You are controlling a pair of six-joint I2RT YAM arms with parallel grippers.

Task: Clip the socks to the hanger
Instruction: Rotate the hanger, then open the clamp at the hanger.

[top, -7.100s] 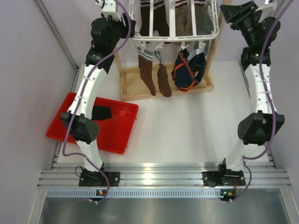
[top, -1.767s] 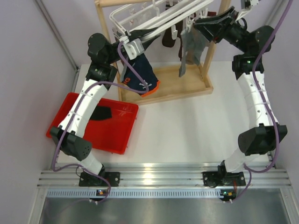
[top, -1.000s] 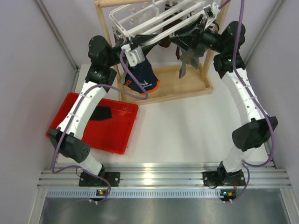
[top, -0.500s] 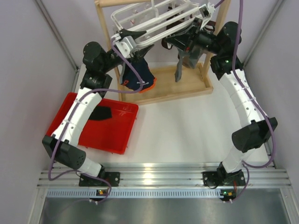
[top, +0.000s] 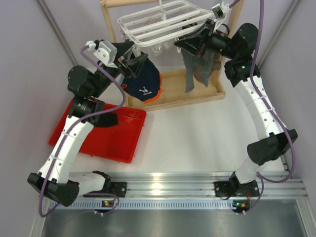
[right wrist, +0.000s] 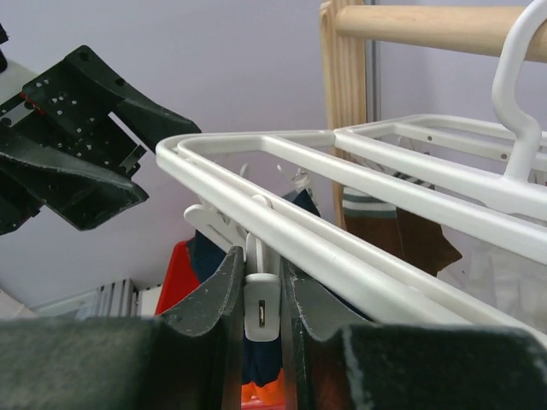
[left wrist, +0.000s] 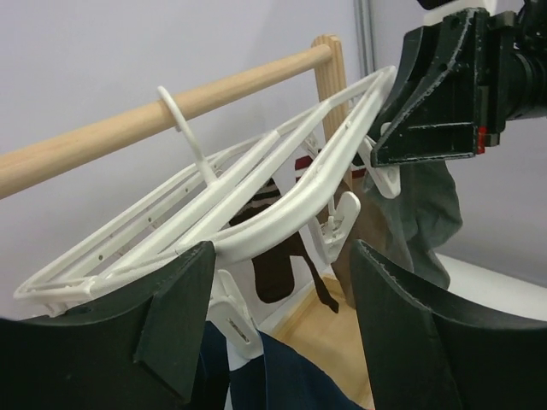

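L gripper [left wrist: 278,265] spread wide, nothing in it; hanger [left wrist: 291,205] rim just ahead of its fingertips. R gripper [right wrist: 261,278] pinched nearly closed on a white clip [right wrist: 261,314] under the hanger rail. Grey sock [top: 195,69] hangs right below R gripper, navy fabric [top: 145,84] below L.

Table [top: 197,143] middle open, free passage. Rear blocked: hanger [top: 163,19], hanging socks [top: 194,71], wooden frame [top: 197,94]. Red tray [top: 123,140] takes left side of table.
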